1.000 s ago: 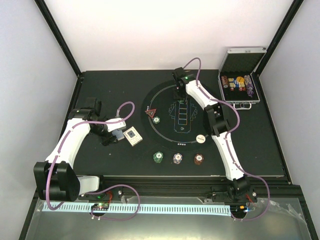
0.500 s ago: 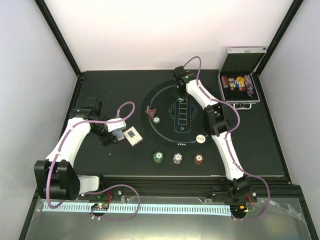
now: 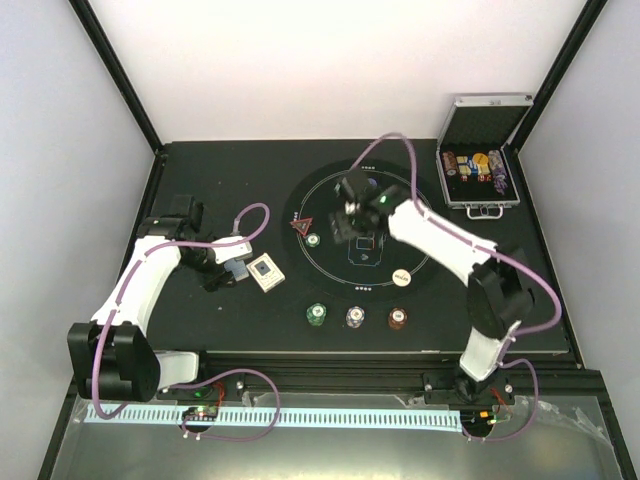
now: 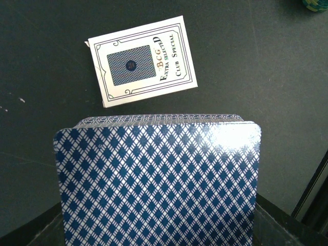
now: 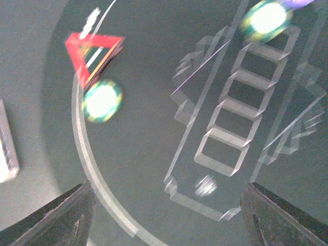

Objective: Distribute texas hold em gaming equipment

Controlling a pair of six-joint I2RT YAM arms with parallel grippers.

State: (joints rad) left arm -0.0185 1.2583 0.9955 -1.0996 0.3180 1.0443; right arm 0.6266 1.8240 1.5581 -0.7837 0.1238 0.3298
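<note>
One green chip (image 5: 266,18) sits far across the mat (image 3: 335,262) now that the right claw (image 5: 167,188), spread and empty, has swung back; the left claw (image 3: 225,272) clamps the undealt deck (image 4: 159,179).

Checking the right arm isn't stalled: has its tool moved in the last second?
Yes. The right tool came nearer, from the far rim of the round mat to its middle.

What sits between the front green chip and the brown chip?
A purple-white chip sits between the green chip and red-brown chip, in the top view.
</note>
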